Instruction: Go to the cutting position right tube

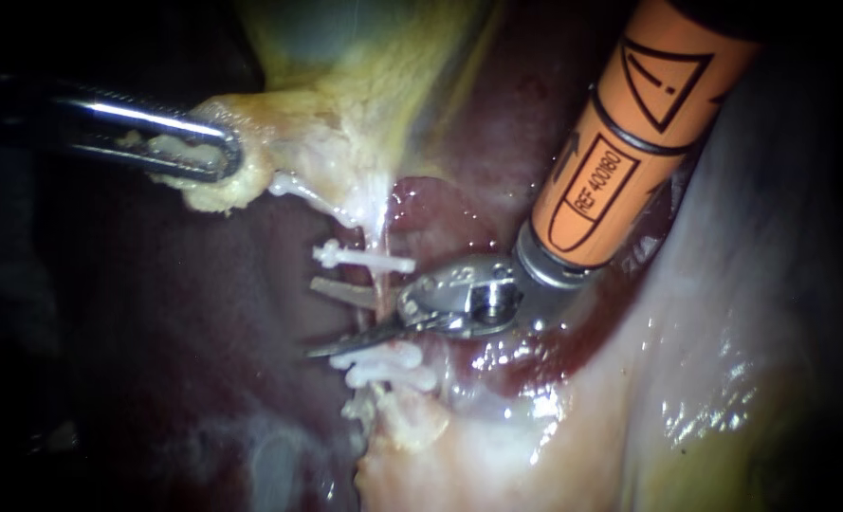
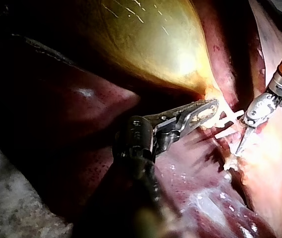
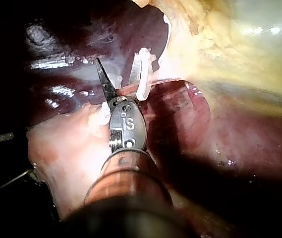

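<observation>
Open blades straddling the clipped tube, cut not yet made

My right instrument (image 1: 319,318) is holding its blades partly apart and gripping nothing, with the tube (image 1: 381,277) lying deep between them, near the pivot. A single clip (image 1: 364,258) is sitting just outside one blade and the clustered clips (image 1: 388,365) just outside the other. My left instrument (image 1: 203,156) is clamping the gallbladder (image 1: 345,104) at its pale edge. Drifting sideways risks biting a clip and loosening it. The tips are reaching past the tube over the liver (image 1: 203,313) and may score it. If the left hold slips, the tube may slacken and slide out.
</observation>
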